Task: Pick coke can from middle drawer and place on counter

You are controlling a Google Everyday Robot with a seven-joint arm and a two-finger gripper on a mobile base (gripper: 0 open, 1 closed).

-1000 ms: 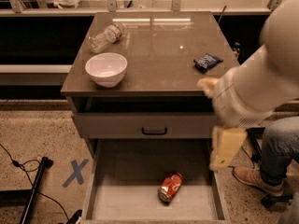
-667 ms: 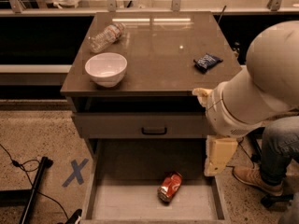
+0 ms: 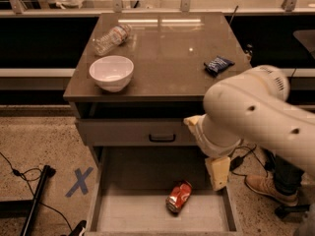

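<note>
The coke can [image 3: 178, 196], red-orange with white markings, lies on its side on the floor of the open middle drawer [image 3: 133, 215], a little right of centre. My gripper [image 3: 218, 172], a cream-coloured piece at the end of the big white arm [image 3: 256, 112], hangs over the drawer's right side. It is above and to the right of the can and apart from it. The counter [image 3: 167, 58] is the glossy grey-brown top of the cabinet.
On the counter stand a white bowl [image 3: 111, 72], a clear plastic bottle [image 3: 112, 38] lying down and a dark blue snack bag [image 3: 218, 64]. A closed drawer front with a dark handle [image 3: 162, 137] sits above the open drawer. A person's shoe [image 3: 266, 188] is at the right, a blue tape X [image 3: 79, 181] at the left.
The arm has swung left across the cabinet's front. The gripper has moved down and a little left, closer to the can. The can has not moved.
</note>
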